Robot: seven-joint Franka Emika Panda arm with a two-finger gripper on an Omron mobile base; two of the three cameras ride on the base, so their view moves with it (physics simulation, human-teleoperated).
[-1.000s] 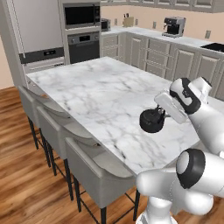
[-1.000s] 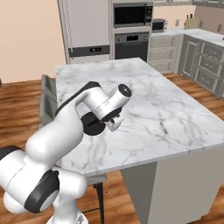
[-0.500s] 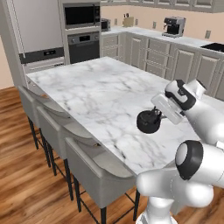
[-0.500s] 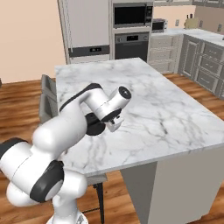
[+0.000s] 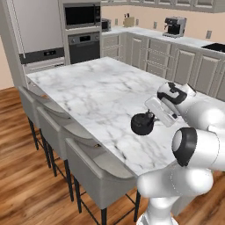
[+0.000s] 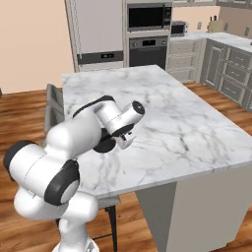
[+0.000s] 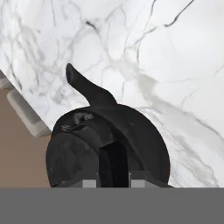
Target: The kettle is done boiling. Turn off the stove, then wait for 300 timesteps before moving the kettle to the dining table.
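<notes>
Late stage, by the look of it: kettle (image 5: 142,124) already away from the cooktop and over the white marble dining table (image 5: 88,88), near the long edge lined with grey chairs (image 5: 94,173). Gripper (image 5: 150,117) closed tight on the kettle's arched handle (image 7: 113,164), spout (image 7: 81,86) pointing toward the chair side in the hand view. In the right base view, kettle (image 6: 102,146) mostly hidden behind the arm. Cannot tell whether its base is resting on the marble or hanging just above. Stove state not checkable here. Probably left: setting down if needed, opening the fingers, pulling the hand clear.
</notes>
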